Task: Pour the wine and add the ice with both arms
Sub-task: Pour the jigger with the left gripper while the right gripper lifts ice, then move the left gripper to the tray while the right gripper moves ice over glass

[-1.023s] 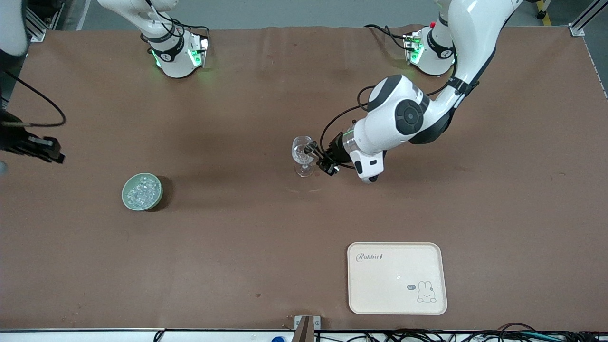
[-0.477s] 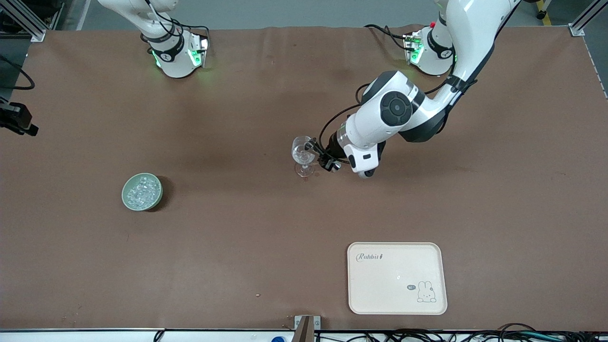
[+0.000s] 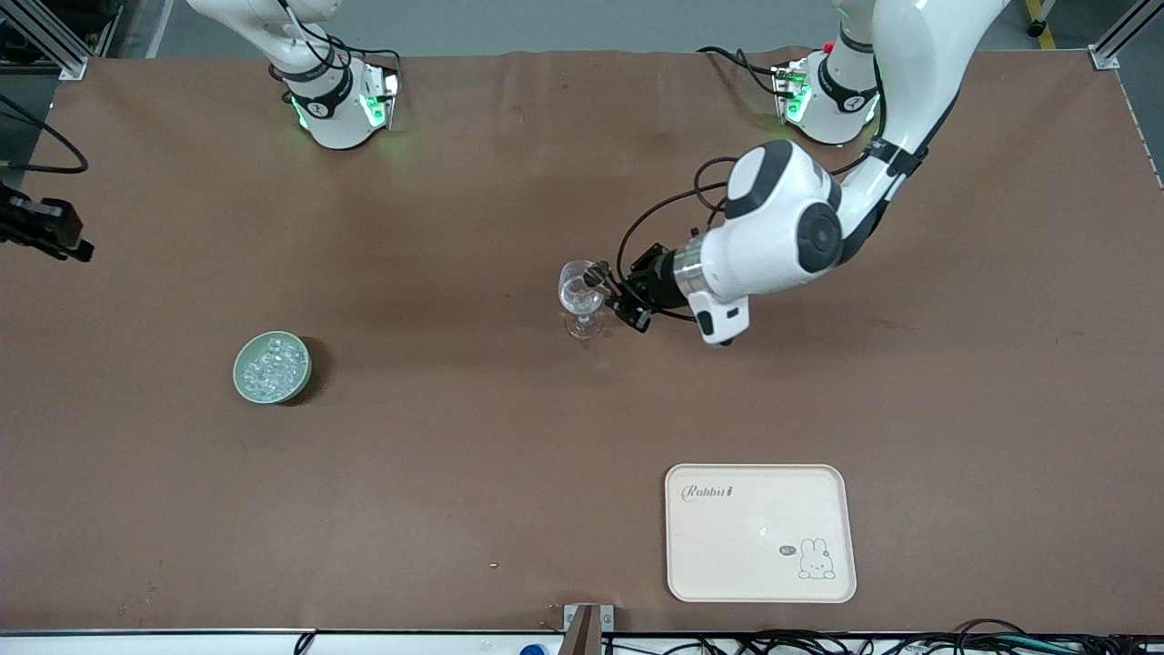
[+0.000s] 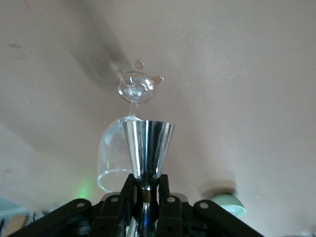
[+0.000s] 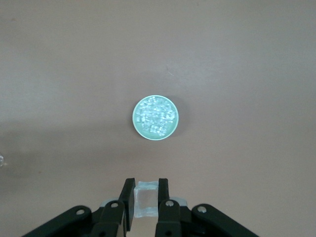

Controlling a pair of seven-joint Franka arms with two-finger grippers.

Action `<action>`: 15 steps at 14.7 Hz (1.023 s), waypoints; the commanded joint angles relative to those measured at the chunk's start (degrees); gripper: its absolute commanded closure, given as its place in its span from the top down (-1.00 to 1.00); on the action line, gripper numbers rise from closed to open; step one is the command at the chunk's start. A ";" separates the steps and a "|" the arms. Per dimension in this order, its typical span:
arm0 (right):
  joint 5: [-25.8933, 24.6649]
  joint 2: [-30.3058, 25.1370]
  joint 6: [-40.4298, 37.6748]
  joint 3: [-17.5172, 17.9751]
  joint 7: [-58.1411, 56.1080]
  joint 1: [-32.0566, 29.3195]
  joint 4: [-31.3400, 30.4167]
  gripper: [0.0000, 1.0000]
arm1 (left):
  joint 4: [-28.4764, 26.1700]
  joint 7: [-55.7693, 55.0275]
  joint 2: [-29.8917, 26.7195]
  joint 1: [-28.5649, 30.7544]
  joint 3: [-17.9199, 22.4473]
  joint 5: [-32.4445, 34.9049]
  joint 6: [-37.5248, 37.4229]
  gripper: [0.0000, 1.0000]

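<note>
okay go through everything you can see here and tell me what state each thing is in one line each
Wine glass: upright on the table, mid-table.
Left gripper: shut on a metal jigger, at the glass.
Right gripper: shut on an ice cube, above the bowl.
Green bowl: full of ice.
Tray: flat, nothing on it.

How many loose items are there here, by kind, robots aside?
Wine glass: 1
Metal measuring cup: 1
Green bowl of ice: 1
Held ice cube: 1
Cream tray: 1
Total: 5
</note>
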 commanded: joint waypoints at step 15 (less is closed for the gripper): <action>-12.16 24.41 22.52 33.30 72.30 16.72 0.08 -0.99 | 13.15 26.83 14.51 0.28 30.46 -51.32 -1.38 -0.99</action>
